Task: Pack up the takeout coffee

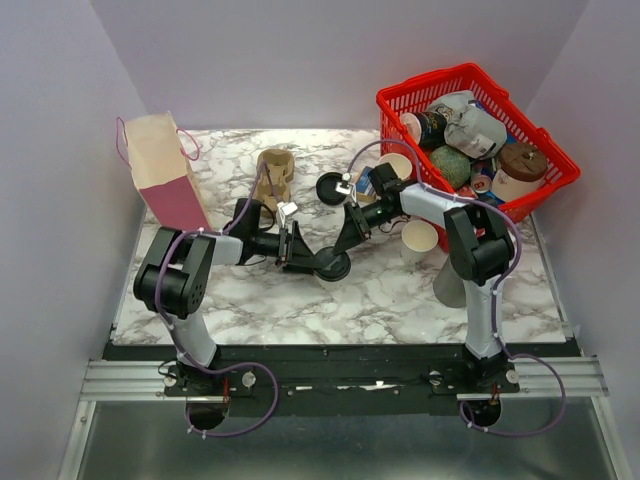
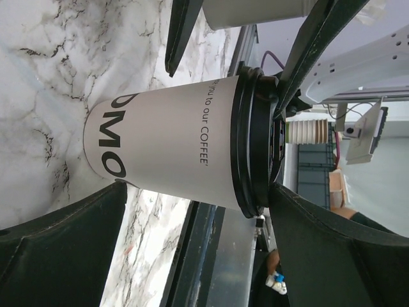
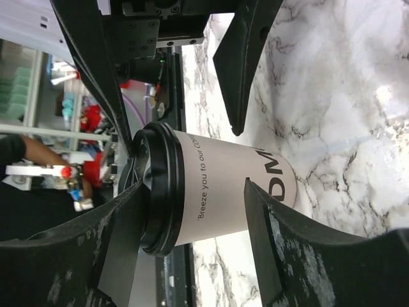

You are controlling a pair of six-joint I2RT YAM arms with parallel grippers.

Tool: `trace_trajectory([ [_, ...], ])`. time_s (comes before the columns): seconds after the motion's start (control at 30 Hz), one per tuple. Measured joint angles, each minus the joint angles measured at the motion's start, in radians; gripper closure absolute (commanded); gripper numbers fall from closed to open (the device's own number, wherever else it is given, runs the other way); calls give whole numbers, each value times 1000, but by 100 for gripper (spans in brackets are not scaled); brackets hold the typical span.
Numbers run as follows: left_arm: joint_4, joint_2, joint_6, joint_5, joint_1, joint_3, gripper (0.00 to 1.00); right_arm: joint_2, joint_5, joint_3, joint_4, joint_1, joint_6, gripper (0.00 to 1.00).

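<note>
**Two arms, one cup.** The takeout coffee [image 2: 172, 141] stands upright near the middle of the marble counter [image 1: 400, 295], a little toward its near edge. The left gripper [image 2: 195, 188] reaches in from the left side and the right gripper [image 3: 192, 185] from the far right. The left fingers are spread wide with the cup between them, and may be holding it. The right fingers are parted about the cup; whether they press on it cannot be told.

The danger, to a bystander's eye, is the crowding. Four fingers share the space around a light paper cup. If one finger meets another, or catches the edge of the lid [image 2: 252, 141], the cup could tip or the lid could pop loose. A hard squeeze could buckle the paper wall, and a one-sided nudge could send the cup sliding over the smooth marble.

The cup is white paper, uncreased, printed with black lettering that ends "to our COFFEE" and larger letters near the base. Its black plastic lid sits flush on the rim. The paper bag [image 1: 160, 175] stands at the far left corner, well apart, and the red basket [image 1: 425, 80] at the far right.
</note>
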Motion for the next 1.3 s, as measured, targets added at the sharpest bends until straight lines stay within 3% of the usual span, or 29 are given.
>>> trace_trajectory([
  [0.87,26,116,-44,109,27,38,5,29,-17,-25,103,6,176,36],
  [0.97,26,112,-44,109,29,38,4,29,-17,-26,103,6,176,33],
  [1.13,38,92,-44,91,31,40,2,25,-10,-26,103,5,144,14],
  [1.3,59,67,-49,37,32,68,1,22,0,-25,99,5,108,8],
])
